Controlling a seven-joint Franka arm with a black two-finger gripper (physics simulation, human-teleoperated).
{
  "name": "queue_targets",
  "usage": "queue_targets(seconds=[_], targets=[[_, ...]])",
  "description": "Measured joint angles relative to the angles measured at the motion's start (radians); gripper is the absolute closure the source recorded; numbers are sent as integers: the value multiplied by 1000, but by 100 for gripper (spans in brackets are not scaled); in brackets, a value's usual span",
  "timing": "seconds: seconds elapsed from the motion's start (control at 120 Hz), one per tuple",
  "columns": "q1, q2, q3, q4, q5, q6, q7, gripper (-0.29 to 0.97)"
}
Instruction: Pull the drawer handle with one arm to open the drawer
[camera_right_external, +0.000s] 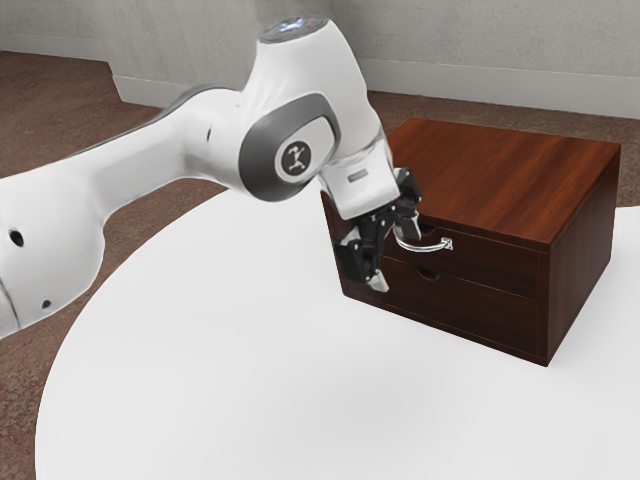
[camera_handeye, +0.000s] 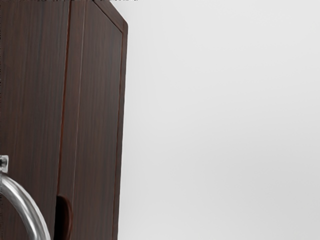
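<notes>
Dark brown wooden two-drawer cabinet (camera_right_external: 500, 180) sits near the far edge of the round white table (camera_right_external: 250, 380); upper drawer (camera_right_external: 490, 262) looks flush, not yet open. Black two-finger gripper (camera_right_external: 388, 243) is spread, straddling the curved silver metal handle (camera_right_external: 425, 243), apparently positioned to clamp it for the pull.

Plain indoor room, brown carpet (camera_right_external: 60, 100), white baseboard (camera_right_external: 500, 82), round white table (camera_right_external: 250, 380)

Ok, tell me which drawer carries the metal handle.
The upper drawer: a curved silver handle arches off its front. The lower drawer has just a dark notch at its top edge.
</notes>
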Motion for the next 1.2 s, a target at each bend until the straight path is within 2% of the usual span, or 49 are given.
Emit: queue_targets(seconds=[0.642, 0.842, 1.2], targets=[[2, 48, 4, 4, 0, 74, 126, 1], [4, 48, 4, 4, -2, 78, 142, 14], [4, 45, 14, 5, -9, 79, 146, 49]])
